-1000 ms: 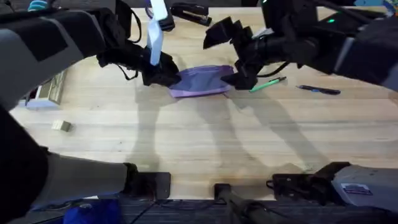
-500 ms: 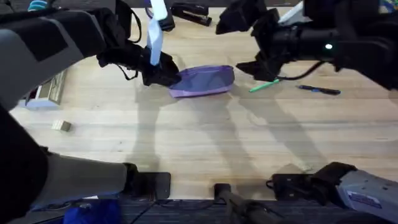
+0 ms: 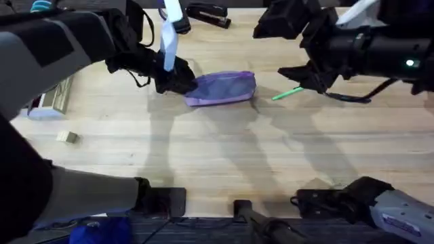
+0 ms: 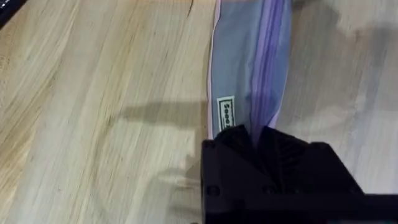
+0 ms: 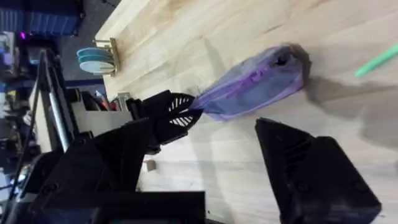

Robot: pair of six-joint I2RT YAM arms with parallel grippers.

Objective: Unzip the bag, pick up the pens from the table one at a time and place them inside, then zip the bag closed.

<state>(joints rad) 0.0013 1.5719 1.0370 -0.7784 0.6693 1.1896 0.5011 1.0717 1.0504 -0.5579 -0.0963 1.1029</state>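
Now bag (image 3: 221, 88) in left claw (image 3: 182, 81).

Overhead high, looking down and forward; left wrist tight on the bag (image 4: 249, 68); right wrist farther, same bag.

Green pen (image 3: 287, 93) partly covered by right arm in overhead, only a short stretch visible; cut by frame edge in right wrist view (image 5: 378, 60). Dark pen (image 3: 349, 99) mostly hidden behind right gripper (image 3: 305, 76), only a sliver seen. Bag (image 4: 249, 68) end buried between left gripper (image 4: 258, 140) fingers and cut off by frame edge in left wrist view; zipper pull not discernible.
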